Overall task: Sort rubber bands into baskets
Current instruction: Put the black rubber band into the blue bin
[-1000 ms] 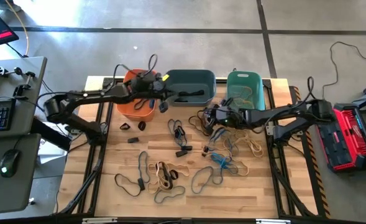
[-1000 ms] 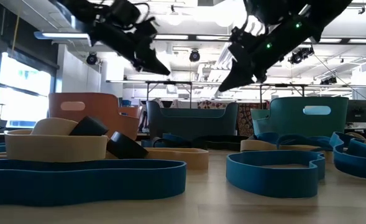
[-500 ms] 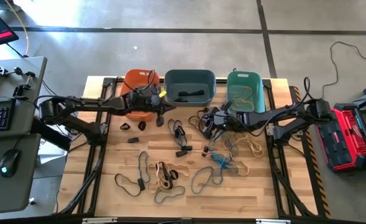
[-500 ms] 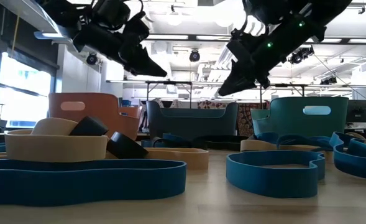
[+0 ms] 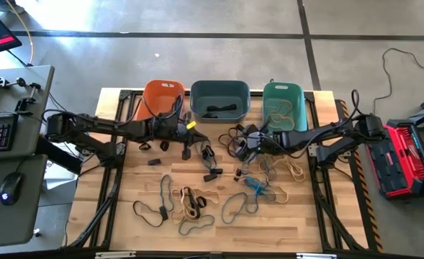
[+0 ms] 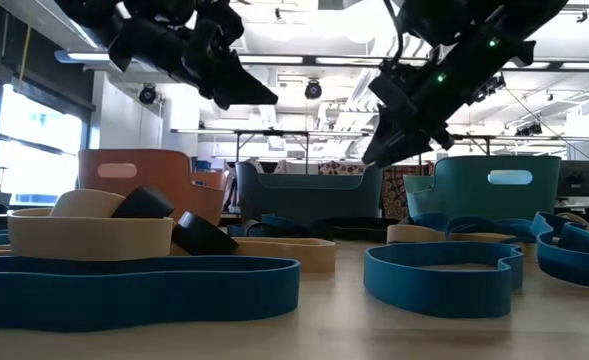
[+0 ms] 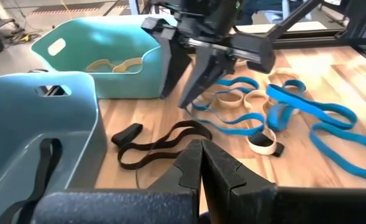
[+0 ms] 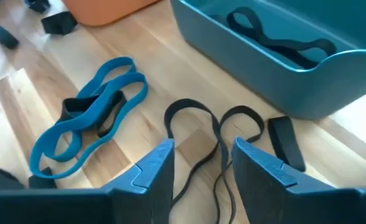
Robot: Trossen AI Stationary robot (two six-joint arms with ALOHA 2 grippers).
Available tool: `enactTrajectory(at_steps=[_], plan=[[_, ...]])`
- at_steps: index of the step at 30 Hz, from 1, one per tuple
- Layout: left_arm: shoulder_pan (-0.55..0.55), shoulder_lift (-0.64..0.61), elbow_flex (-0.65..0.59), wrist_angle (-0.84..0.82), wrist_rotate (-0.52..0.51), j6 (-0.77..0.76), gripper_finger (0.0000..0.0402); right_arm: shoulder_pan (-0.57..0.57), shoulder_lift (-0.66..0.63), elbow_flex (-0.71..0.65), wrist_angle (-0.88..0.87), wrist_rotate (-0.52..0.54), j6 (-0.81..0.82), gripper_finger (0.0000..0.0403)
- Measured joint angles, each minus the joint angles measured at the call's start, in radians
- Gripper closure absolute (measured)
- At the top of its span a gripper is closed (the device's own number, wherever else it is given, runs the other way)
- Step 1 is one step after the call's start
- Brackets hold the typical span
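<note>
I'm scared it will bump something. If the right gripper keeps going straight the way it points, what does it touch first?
Probably the long black rubber band on the wooden table; it lies right ahead between the right gripper's open fingers. The blue-grey basket sits farther on, though depth is hard to judge.

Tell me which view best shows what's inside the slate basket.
Right wrist view: the slate basket sits close, black bands plainly inside. The high view shows them small; the left wrist shows one band; the low view only its wall.
</note>
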Motion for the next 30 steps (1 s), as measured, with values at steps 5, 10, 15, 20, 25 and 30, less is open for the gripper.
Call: enactTrajectory(at_steps=[5,10,15,20,25,30], plan=[[-0.042,0.0,0.0,0.0,-0.044,-0.008,0.0401,0.034,0.001,0.019,-0.044,0.072,0.004,0.0253],[-0.062,0.0,0.0,-0.001,-0.059,-0.009,0.0401,0.037,0.038,0.113,-0.133,0.078,-0.087,0.0253],[-0.068,0.003,0.0,0.003,-0.059,-0.034,0.0401,0.014,0.1,0.224,-0.269,0.066,-0.186,0.0253],[-0.07,0.025,0.001,0.018,-0.056,-0.054,0.0401,-0.085,0.166,0.254,-0.324,-0.014,-0.2,0.0253],[-0.082,0.038,-0.047,0.13,-0.055,-0.079,0.0401,-0.163,0.257,0.251,-0.321,0.003,-0.213,0.0253],[-0.081,0.039,-0.119,0.219,-0.054,-0.128,0.0401,-0.209,0.329,0.251,-0.306,0.023,-0.216,0.0253]])
